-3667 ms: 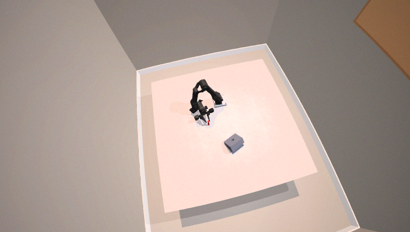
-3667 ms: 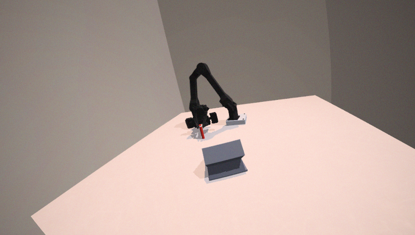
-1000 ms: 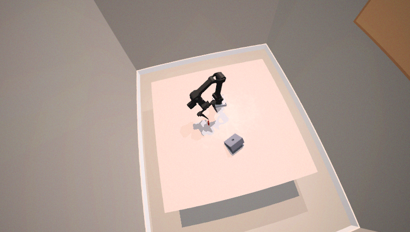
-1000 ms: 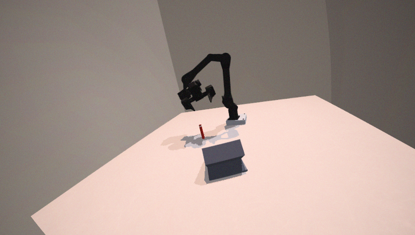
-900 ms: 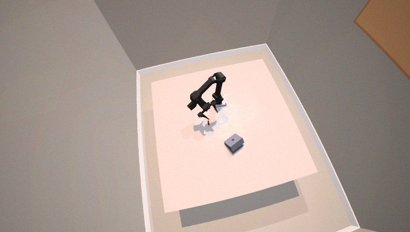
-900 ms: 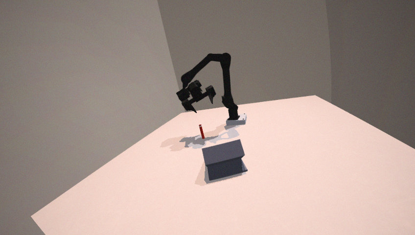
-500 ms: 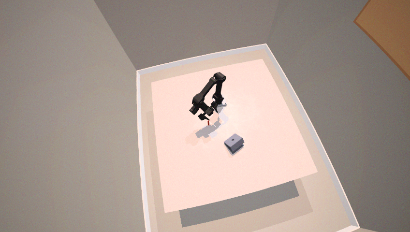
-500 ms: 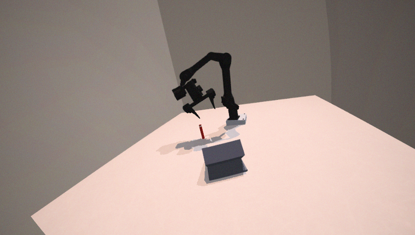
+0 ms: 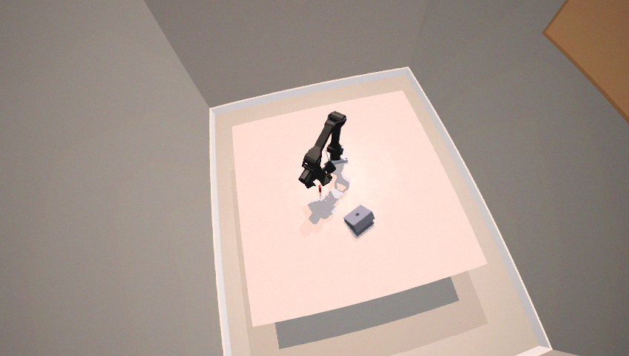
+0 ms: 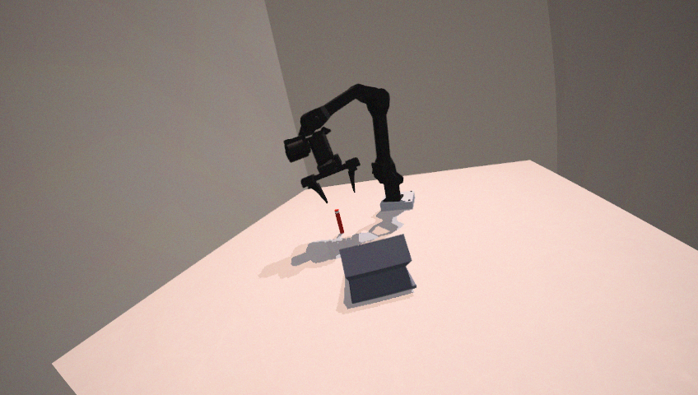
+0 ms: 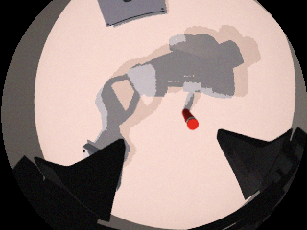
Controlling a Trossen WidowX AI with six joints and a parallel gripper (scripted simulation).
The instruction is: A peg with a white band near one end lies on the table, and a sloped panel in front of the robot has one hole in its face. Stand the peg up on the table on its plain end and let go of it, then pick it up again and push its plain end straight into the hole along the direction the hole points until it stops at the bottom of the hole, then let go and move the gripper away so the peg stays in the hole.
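Note:
The red peg (image 9: 320, 190) (image 10: 339, 221) (image 11: 192, 123) stands upright on the table (image 9: 286, 273) (image 10: 234, 332), its white band near the top and its plain end down. The wrist view looks down on its red top. My gripper (image 10: 341, 197) (image 11: 174, 139) is open and empty, with its fingers wide apart and pointing down above the peg, not touching it. In the wrist view the peg top shows beyond the fingertips, right of the middle. The grey sloped panel (image 9: 364, 214) (image 10: 376, 259) (image 11: 144, 11) has one dark hole (image 9: 357, 214) in its face; the hole is hidden in the exterior view.
The arm's pale base plate (image 10: 405, 200) is at the back of the table. The arm's shadow (image 9: 321, 209) (image 10: 323, 250) (image 11: 206, 62) lies near the peg. The panel block is the only other raised object near the peg, toward the table's front.

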